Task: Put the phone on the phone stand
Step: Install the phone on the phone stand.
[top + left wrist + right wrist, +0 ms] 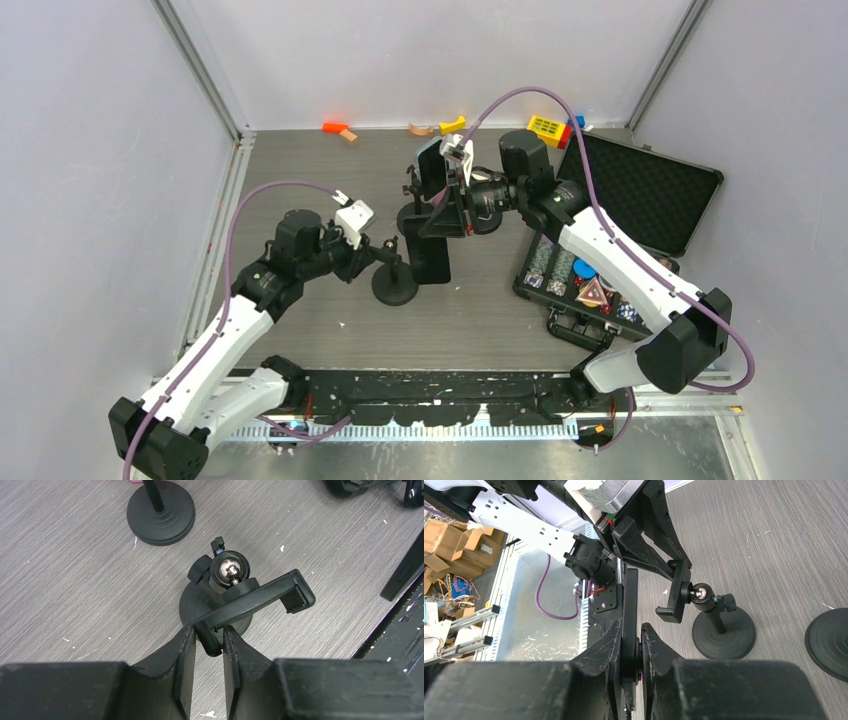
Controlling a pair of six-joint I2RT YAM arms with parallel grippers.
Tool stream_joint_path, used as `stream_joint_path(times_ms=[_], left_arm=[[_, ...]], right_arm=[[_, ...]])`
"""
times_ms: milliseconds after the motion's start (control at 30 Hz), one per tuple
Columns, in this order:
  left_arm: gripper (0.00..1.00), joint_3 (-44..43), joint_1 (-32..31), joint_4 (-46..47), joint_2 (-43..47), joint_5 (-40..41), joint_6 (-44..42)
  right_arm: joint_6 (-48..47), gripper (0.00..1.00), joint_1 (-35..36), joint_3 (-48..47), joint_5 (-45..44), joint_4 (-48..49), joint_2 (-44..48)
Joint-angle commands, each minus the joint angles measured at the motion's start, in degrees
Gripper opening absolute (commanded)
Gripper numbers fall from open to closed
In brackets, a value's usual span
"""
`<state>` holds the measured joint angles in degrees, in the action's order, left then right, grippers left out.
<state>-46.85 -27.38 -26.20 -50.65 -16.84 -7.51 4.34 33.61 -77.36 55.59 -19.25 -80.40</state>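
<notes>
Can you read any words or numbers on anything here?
No text can be read anywhere.
Cardboard boxes: any print is too blurred.
Red triangle in the open case: its mark is too small.
The phone and phone stand: no writing shows.

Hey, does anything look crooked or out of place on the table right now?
The phone stand cradle sits cocked sideways on its ball joint, with the left end effector pinching one end. Nothing looks spilled or broken.
</notes>
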Motion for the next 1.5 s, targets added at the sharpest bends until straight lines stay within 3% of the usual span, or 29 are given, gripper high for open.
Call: stream_joint_path(times_ms=[0,267,800,1467], left_arm=[[0.00,-2.6,0.0,1.4,-1.8,-4.1,1.9],[0.00,-8.0,0.0,2.4,-8.6,-17.7,2.2],[0.00,-12.3,0.0,1.8,-16.8,-28.5,-4.5],[0.00,-14.5,3.0,-2.6,-19.7,-35.7,-7.2]], right_arm=[[-0.3,0.00,0.4,-3.5,1.7,2.4,0.9],[-1.9,0.00,2.3,-2.9,4.3,4.8,2.1],[-24.3,0.00,13.6,-21.2,3.7,-18.0,-12.9],[-43.1,0.00,16.8,-28.3,2.3,-31.3,-22.5]])
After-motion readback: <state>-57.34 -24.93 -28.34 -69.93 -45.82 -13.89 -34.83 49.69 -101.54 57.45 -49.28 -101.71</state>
